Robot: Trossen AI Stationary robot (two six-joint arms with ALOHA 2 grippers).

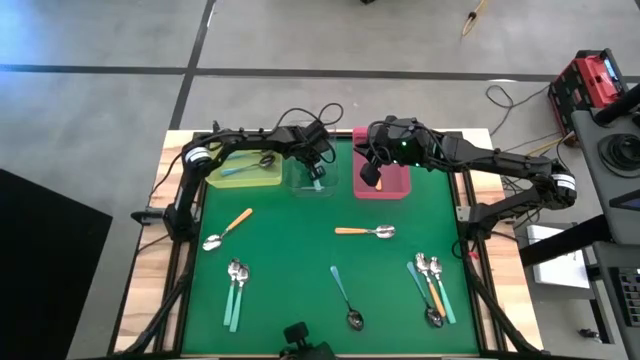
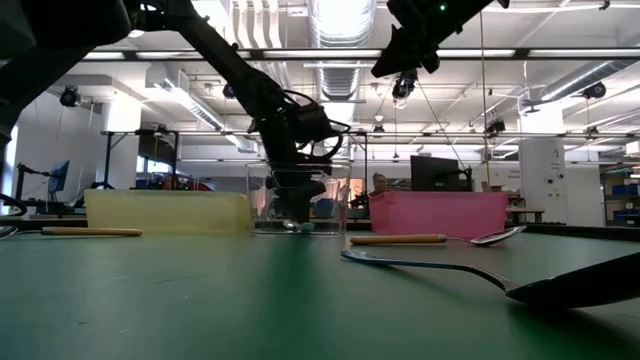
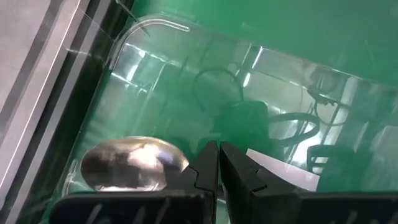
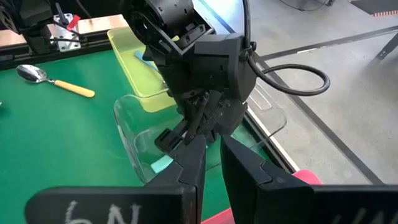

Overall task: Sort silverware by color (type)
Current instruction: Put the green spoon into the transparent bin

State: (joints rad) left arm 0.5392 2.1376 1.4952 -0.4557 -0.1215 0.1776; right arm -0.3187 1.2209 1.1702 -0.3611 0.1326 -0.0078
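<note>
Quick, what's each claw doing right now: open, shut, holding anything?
Left gripper: shut, down in the clear bin, holding a spoon.
Right gripper: nearly shut, empty, above the pink bin.

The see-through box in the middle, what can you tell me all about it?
The clear bin looks like glassy plastic with rounded corners. It sits upright at the far edge of the green mat, between the yellow bin and the pink bin. The left gripper reaches down inside it, shut, with a silver-bowled spoon held in its fingertips.
</note>
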